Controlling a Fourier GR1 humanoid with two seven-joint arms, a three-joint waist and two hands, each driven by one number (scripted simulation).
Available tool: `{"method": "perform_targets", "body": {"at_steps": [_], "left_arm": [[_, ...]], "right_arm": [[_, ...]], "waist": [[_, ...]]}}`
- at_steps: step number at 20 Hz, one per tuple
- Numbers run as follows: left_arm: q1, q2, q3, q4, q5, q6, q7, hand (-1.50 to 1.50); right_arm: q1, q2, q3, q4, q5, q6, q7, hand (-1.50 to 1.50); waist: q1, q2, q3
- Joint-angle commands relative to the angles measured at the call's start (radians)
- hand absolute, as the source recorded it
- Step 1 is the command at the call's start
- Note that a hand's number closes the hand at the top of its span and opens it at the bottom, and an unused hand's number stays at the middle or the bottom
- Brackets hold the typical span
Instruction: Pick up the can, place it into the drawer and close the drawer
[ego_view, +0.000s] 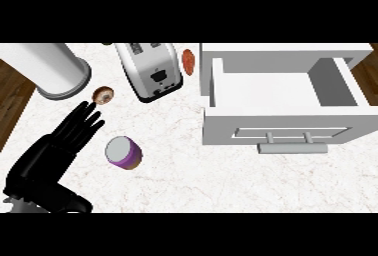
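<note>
You are seeing one hand (70, 132) coming in from the lower left of the frame, fingers straight and spread, holding nothing; going by its side of the view it is probably the left, and the other hand is not showing at all. The can (123, 152) is standing on the counter (192, 175) just right of those fingers, left of centre, purple-sided with a pale top. It is looking rigid and light, with smooth curved walls that may slip, so you are best wrapping fingers and thumb round its side, near mid-height. The drawer (284, 125) is sitting open at the upper right, well apart from the can. A toaster (150, 70) and a white cylinder (52, 67) are standing at the top.
</note>
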Motion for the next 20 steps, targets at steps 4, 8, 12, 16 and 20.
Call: {"method": "perform_targets", "body": {"at_steps": [4,8,12,16,20], "left_arm": [[0.031,-0.014,0.001,0.133,-0.123,-0.045,-0.143,-1.50],[-0.041,-0.012,0.024,0.303,-0.174,-0.057,-0.251,-1.50],[-0.031,-0.055,0.001,0.360,-0.261,-0.004,-0.341,-1.50],[-0.107,-0.019,0.051,0.475,-0.250,-0.014,-0.372,-1.50],[-0.092,0.003,0.063,0.572,-0.286,-0.038,-0.469,-1.50]], "right_arm": [[0.030,0.037,-0.050,-0.028,-0.030,0.060,-0.003,-1.50],[-0.032,0.025,-0.026,-0.062,-0.024,0.018,0.084,-1.50],[0.028,-0.010,-0.135,0.029,-0.103,0.134,0.016,-1.50],[0.018,0.056,-0.125,0.004,-0.051,0.126,0.016,-1.50],[-0.021,0.086,-0.087,-0.013,0.020,0.123,0.014,-1.50]], "waist": [[0.001,0.000,0.000],[0.002,0.001,0.000],[-0.001,0.000,0.000],[-0.001,0.001,0.000],[0.003,0.000,0.000]]}}
